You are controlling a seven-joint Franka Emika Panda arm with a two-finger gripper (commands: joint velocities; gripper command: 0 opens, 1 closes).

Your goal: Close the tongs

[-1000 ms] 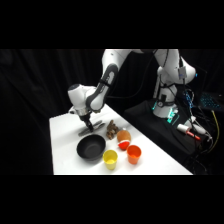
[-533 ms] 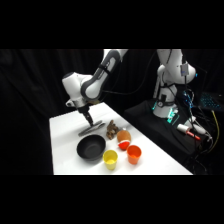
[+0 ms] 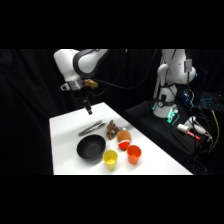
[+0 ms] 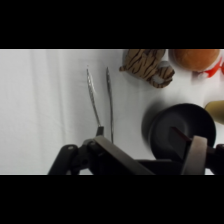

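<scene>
From my station I see the gripper hanging in the air above the far part of the table, clear of everything on it, and it is spread open. The tongs lie flat on the table just at 12 o'clock from the black bowl, near it but apart. In the wrist view the tongs show as two thin arms side by side with a narrow gap between them. A striped brown toy sits at 3 o'clock from the tongs, an orange ball just beyond it. A yellow cup and an orange cup stand at the bowl's 4 o'clock.
</scene>
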